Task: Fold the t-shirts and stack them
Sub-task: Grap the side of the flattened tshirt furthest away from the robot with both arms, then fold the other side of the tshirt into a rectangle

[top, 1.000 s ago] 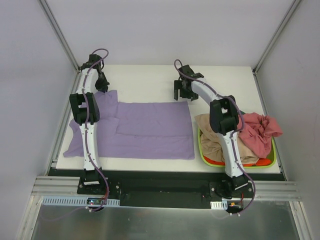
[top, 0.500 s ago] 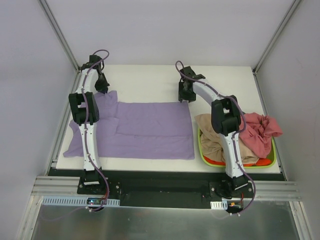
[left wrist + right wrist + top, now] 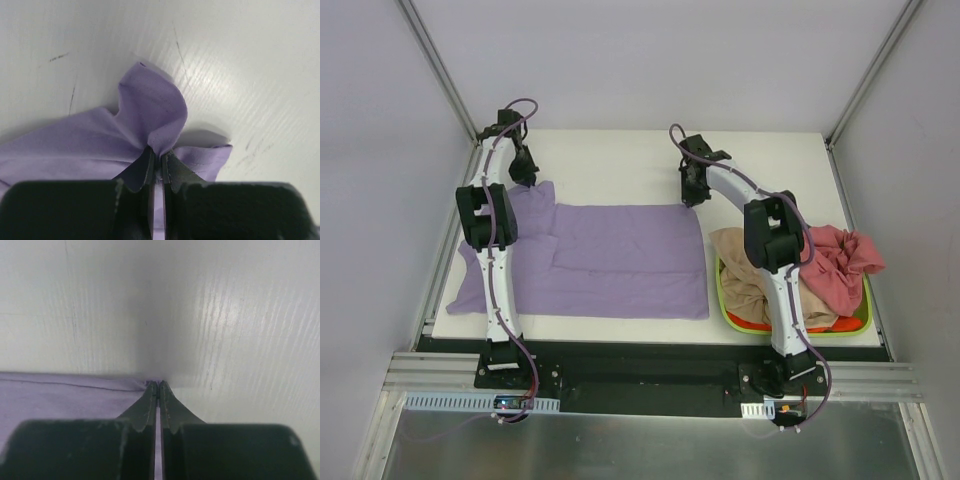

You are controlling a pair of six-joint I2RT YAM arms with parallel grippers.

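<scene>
Pinching lavender shirt [image 3: 620,262] far corners w/ L gripper [image 3: 158,153] & R gripper [image 3: 158,386].

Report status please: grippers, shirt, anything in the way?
Left gripper shut on lavender t-shirt, far-left corner. Right gripper shut on far-right corner. Rest of shirt lies flat. Nothing in the way.

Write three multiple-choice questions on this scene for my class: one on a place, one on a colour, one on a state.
1. Where is the basket? A) right side of the table B) left side C) on the floor
2. What colour is the shirt spread flat? A) green B) purple C) red
3. The left gripper is: A) open B) shut on the shirt C) out of view
Answers: 1 A: it sits at the right edge. 2 B: the cloth is lavender. 3 B: it pinches a purple fold.
</scene>
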